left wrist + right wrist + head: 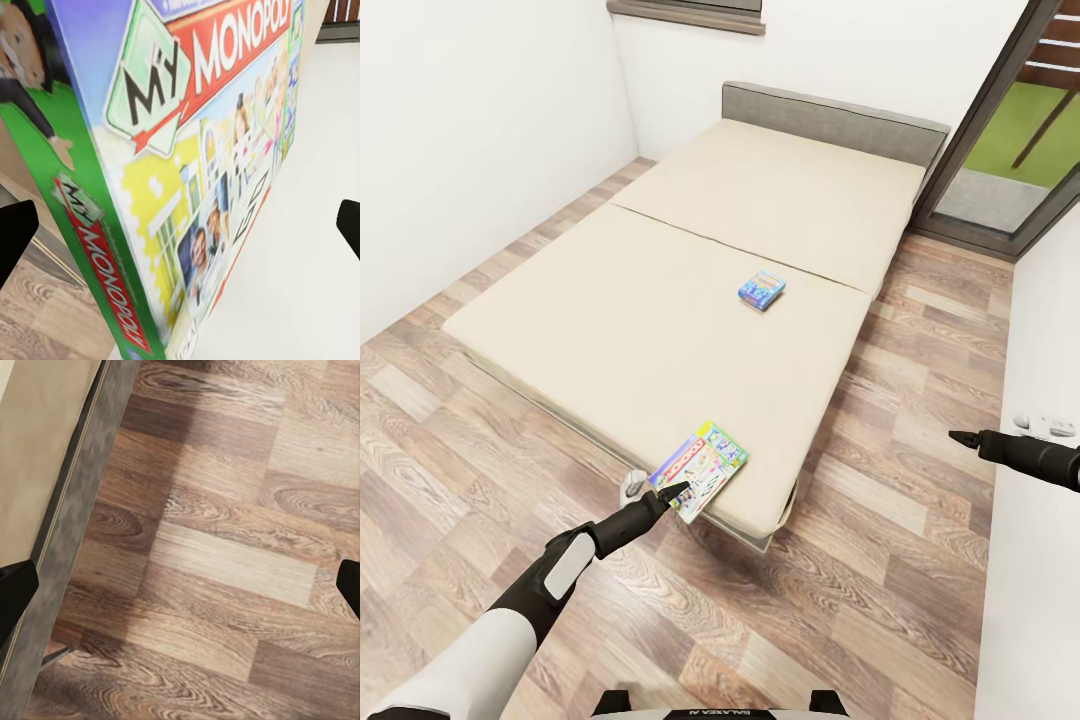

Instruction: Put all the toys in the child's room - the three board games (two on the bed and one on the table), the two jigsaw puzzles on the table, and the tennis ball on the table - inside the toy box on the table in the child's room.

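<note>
Left wrist view: My Monopoly box (202, 150) is right up against the lens, printed lid and green side both showing, between our left gripper (180, 229) fingertips (15, 236), which stand wide apart, one at each edge of the picture. From the head view, the left gripper (672, 492) tip is at the near edge of that box (702, 468), which lies flat at the near corner of the bed (660, 300), slightly overhanging the mattress edge. A second, small blue board game (762, 289) lies farther up the mattress, well apart from the first. Our right gripper (963, 438) hangs off to the right, over the wooden floor (225, 547) beside the bed frame, fingers (15, 592) spread, holding nothing.
</note>
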Robot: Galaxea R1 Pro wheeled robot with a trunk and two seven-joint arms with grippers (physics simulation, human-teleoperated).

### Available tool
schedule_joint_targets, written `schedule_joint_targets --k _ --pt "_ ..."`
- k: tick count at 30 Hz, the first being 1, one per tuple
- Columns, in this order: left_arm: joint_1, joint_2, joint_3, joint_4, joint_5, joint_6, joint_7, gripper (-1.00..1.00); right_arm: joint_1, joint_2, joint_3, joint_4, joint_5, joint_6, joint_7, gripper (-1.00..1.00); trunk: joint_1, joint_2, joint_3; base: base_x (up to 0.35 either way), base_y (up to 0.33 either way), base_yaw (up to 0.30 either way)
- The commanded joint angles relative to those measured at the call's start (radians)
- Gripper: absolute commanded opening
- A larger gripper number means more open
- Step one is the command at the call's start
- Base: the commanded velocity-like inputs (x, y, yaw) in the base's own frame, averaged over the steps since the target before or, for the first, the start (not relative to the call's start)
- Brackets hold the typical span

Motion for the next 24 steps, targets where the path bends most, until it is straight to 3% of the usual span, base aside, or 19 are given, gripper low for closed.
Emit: schedule_joint_targets --k 1,24 --pt "0.000 0.001 -0.004 0.000 0.011 0.007 0.001 1.00 -0.001 0.000 -0.002 0.000 0.007 0.004 0.009 1.00 0.000 0.000 -0.001 0.000 0.000 0.000" --pt "0.000 0.002 -0.004 0.000 0.011 0.007 0.001 1.00 -0.001 0.000 -0.002 0.000 0.007 0.004 0.009 1.00 0.000 0.000 -0.001 0.000 0.000 -0.052"
